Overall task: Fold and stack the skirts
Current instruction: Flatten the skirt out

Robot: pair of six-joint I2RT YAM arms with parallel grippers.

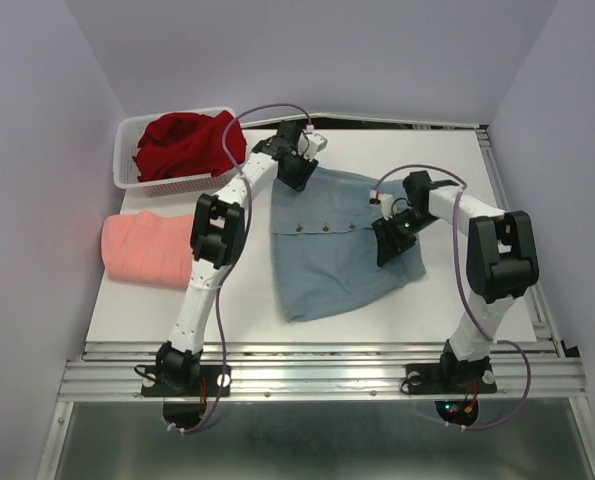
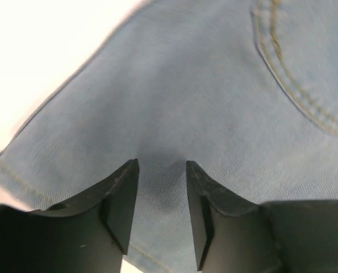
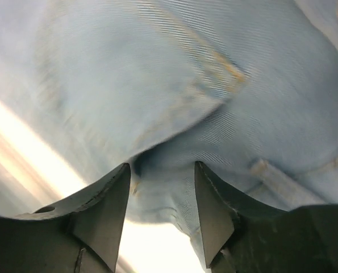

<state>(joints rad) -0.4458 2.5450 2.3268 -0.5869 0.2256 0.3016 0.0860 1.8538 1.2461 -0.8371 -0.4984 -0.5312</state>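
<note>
White table [image 1: 457,300] — blue-grey skirt [image 1: 327,270] in both jaws.

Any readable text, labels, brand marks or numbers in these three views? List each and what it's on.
No readable text in any view.
blue-grey skirt: only stitching, no tag or print showing, also in both wrist views.
dark red skirt, pink skirt, white basket: unmarked.
coloured lights below the right arm: lights only, no characters.
</note>
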